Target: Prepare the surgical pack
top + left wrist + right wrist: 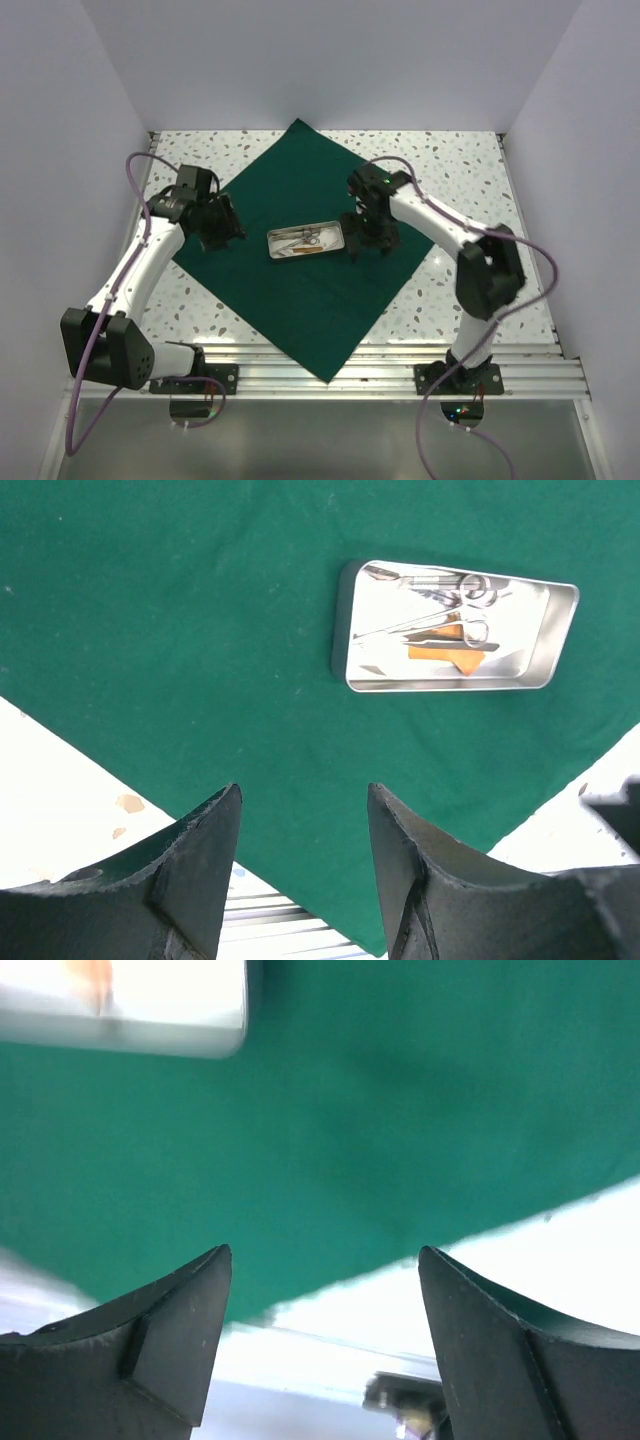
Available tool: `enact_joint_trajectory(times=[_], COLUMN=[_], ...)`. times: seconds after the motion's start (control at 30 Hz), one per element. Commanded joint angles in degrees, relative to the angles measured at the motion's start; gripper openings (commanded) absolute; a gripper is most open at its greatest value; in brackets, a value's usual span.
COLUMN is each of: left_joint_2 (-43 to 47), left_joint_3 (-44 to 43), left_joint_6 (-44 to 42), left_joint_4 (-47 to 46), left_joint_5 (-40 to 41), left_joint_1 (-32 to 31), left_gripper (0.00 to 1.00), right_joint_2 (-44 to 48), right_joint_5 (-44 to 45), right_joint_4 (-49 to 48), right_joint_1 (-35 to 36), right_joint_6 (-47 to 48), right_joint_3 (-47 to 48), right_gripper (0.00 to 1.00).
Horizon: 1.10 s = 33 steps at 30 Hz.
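The dark green drape (300, 290) lies flat on the table as a diamond. The silver instrument tray (306, 241) sits at its middle with scissors and forceps inside. The tray also shows in the left wrist view (455, 626) and at the top left of the right wrist view (130, 1010). My left gripper (222, 228) is open and empty above the drape's left part; its fingers (205, 870) frame green cloth (200, 660). My right gripper (368, 240) is open and empty just right of the tray, above the drape (400, 1120).
The speckled white tabletop (460, 170) surrounds the drape. An aluminium rail (330, 372) runs along the near edge, under the drape's front corner. White walls close in the left, right and back sides.
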<state>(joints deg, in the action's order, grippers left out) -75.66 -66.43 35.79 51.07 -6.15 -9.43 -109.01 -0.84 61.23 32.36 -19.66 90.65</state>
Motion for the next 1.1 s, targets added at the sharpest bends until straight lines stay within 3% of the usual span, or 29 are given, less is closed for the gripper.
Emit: enact_joint_trajectory(times=[0.0,0.13,0.23,0.43,0.67,0.87,1.07], left_joint_2=[3.4,5.5,7.6,11.2,12.4,12.8,13.1], left_joint_3=[0.0,2.7,5.3,7.5,7.9,7.6,7.5], left_joint_6=[-0.9,0.2,1.3,1.8,1.3,2.4,2.4], left_joint_4=[-2.1,-3.3,-3.7,-2.3,-0.5,-1.2,-1.6], left_joint_5=[-1.6,-3.9,-6.1,-6.4,-4.9,-6.4,-6.9], left_joint_1=[0.4,0.4,0.4,0.3,0.4,-1.0,-1.5], left_gripper=[0.57,0.57,0.57,0.58,0.61,0.62,0.62], right_joint_2=[17.4,28.9,36.2,38.8,26.9,20.9,20.5], right_joint_5=[-14.9,-24.3,-30.5,-25.9,-11.5,-2.1,0.4], right_joint_4=[-1.4,-9.7,-23.5,-42.1,-42.6,-37.4,-32.3], right_joint_1=[1.7,8.5,13.2,25.9,42.1,45.3,45.3], right_joint_6=[-0.6,-9.6,-25.1,-41.8,-51.8,-56.9,-60.3], right_joint_3=[-16.7,-32.5,-46.3,-54.8,-48.6,-43.0,-43.1], right_gripper=[0.78,0.76,0.74,0.70,0.65,0.55,0.49])
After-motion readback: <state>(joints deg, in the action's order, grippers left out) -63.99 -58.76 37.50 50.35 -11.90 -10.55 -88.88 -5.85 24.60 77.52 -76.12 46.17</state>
